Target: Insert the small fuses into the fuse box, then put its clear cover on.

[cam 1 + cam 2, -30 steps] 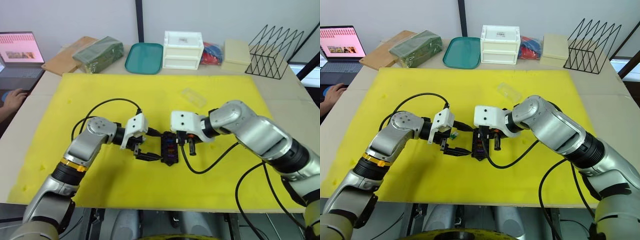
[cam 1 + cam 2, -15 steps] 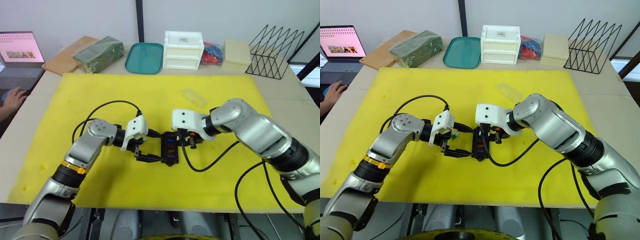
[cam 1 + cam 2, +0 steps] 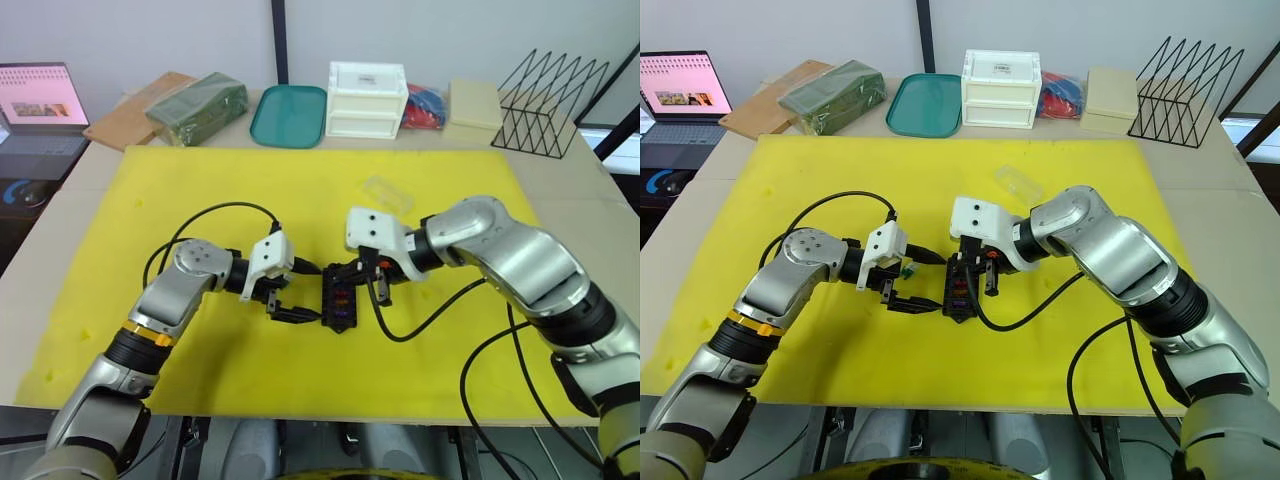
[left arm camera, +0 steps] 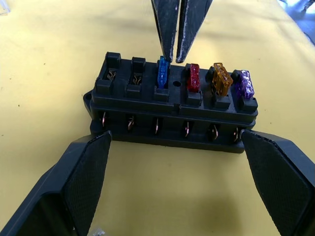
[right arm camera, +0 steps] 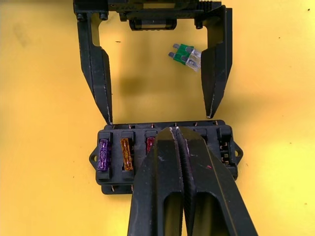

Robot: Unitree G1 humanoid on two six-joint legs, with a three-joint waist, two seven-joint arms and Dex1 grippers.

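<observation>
Right pincer (image 4: 175, 55) closed empty, tips on the blue fuse (image 4: 163, 74); left pincer (image 4: 174, 183) wide open flanking the fuse box (image 4: 172, 110); off-centre pressing could tilt the fuse or shift the unclamped box.

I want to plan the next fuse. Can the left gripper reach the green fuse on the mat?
Probably yes: the left gripper is open and the green fuse lies bare between its fingers, though well behind the tips.

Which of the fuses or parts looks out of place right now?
Two loose fuses, green and clear, lie on the yellow mat between the open left end effector's fingers, not in the black slotted fuse box. Two slots there are empty. Nothing looks damaged.
</observation>
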